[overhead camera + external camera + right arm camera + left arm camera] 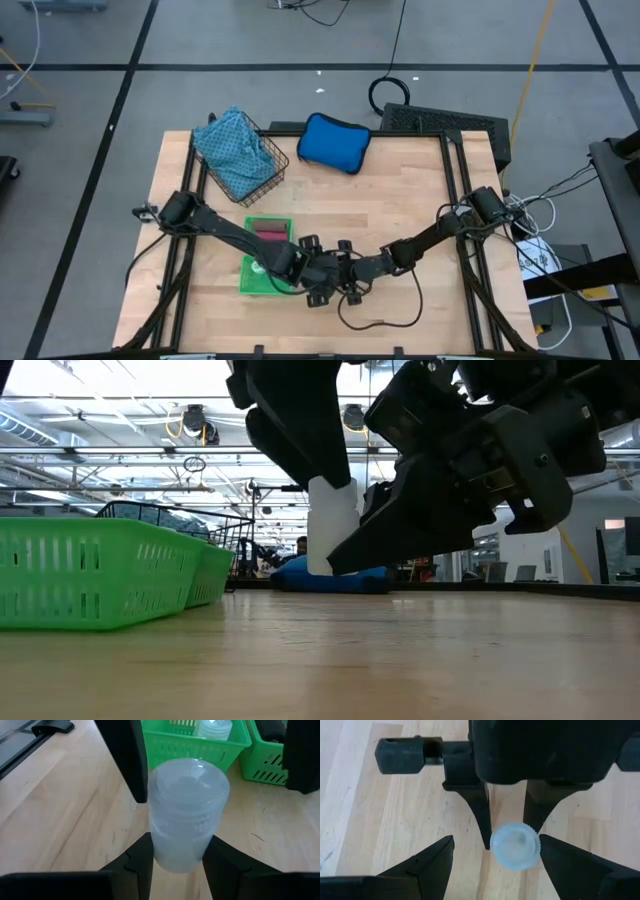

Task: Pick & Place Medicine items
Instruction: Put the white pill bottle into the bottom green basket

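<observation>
Wooden tabletop (400, 200) under me — my right gripper (175, 862) is pinching the white bottle (186, 815) low, beside the green basket (252, 275); left gripper (495, 857) spread around it. Light, smooth, probably slippery — gripping near the lower end.

Bright overhead lighting, ceiling glare, soft shadows, blurred close-up wrist views

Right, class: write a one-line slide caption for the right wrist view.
Right gripper holds a white bottle above the wooden table, green baskets beyond.

left gripper (318, 283): jaws spread | right gripper (176, 851): probably clamped, arms meeting
</observation>
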`<action>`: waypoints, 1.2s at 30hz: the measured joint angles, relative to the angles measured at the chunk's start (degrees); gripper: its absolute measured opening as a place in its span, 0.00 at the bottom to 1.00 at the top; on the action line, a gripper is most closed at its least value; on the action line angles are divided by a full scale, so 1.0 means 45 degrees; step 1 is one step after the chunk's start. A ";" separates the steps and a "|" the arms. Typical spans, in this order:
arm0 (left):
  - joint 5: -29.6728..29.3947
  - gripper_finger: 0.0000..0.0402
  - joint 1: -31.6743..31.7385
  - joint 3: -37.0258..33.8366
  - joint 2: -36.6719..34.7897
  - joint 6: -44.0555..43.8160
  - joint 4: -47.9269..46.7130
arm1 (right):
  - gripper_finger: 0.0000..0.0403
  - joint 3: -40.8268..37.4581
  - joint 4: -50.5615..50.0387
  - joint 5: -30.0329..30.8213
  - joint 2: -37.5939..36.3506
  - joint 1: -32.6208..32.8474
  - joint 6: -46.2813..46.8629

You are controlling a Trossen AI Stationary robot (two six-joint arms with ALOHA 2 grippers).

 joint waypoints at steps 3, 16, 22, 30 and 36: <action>-0.0028 0.74 -0.0001 0.0007 0.0065 0.0058 0.0087 | 0.31 0.0000 0.0005 -0.0005 0.0000 0.0000 -0.0003; 0.0339 0.55 0.0066 0.0005 0.0240 0.0204 0.0373 | 0.31 0.0000 0.0230 0.0000 0.0000 0.0001 -0.0003; 0.0897 0.40 0.0220 0.0005 0.0243 0.0094 0.0521 | 0.31 -0.0005 0.0287 0.0002 0.0000 0.0000 0.0002; 0.1088 0.35 0.0285 0.0005 0.0241 0.0247 0.0630 | 0.32 -0.0015 0.0272 0.0004 0.0000 0.0010 0.0007; 0.0326 0.35 -0.0186 -0.0019 -0.0677 0.0282 -0.0033 | 0.48 0.0010 0.0161 0.0002 -0.0119 0.0002 -0.0032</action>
